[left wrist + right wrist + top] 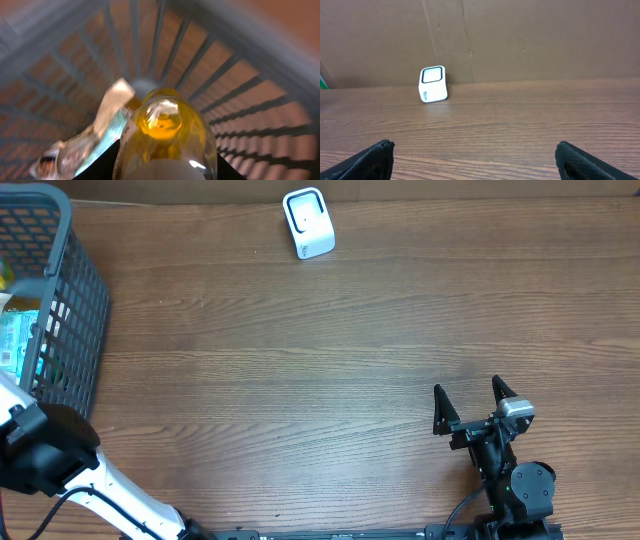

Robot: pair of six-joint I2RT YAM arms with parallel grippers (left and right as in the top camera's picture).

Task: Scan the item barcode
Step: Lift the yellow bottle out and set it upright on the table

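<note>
A clear bottle of yellow liquid with a white ribbed cap fills the left wrist view, held above the grey basket. My left gripper is shut on it, one dark finger pressed to each side just above the cap. The overhead view shows only the left arm reaching over the basket; its fingers are hidden there. The white barcode scanner stands at the table's far edge, also visible as the scanner. My right gripper hovers open and holds nothing.
A crinkled pale blue and white packet lies in the basket below the bottle. More packaged items show through the basket wall. A brown cardboard wall stands behind the scanner.
</note>
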